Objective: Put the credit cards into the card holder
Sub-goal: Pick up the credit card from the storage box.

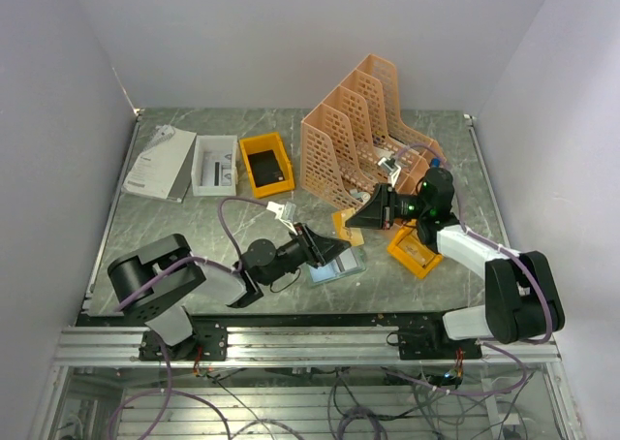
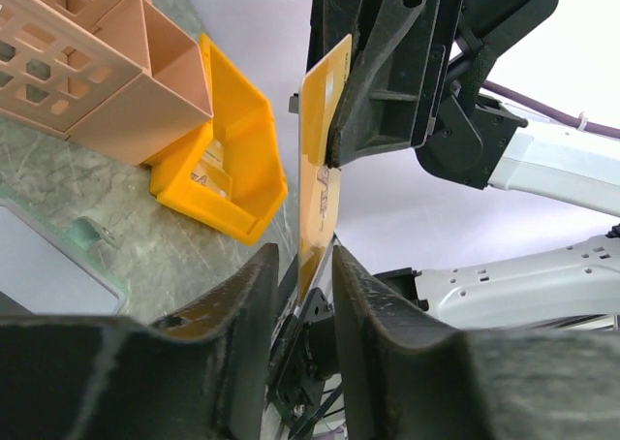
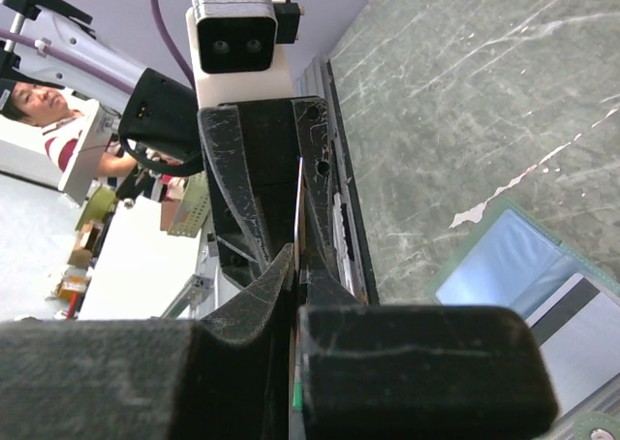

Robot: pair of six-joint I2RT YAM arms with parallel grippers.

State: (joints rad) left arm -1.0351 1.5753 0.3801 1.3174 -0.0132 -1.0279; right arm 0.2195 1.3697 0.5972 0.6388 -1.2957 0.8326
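Table: we see both arms meet near its middle, in front of the lattice rack. Holder lies open and flat on the table, bluish inside up, just beside the L gripper and nearer the L arm than the R. R gripper: fingers clamped on one end of one tan card, held off the table, apart from the holder. Card is held about level, a broad face up. Its long axis runs from the R fingers into the gap of the L fingers, which stand apart either side of its free end. A slit shows on one side; contact on the other we cannot tell. We judge this a hand-over: L should close on the free end w/ pads square to the card's faces, then R can let go.
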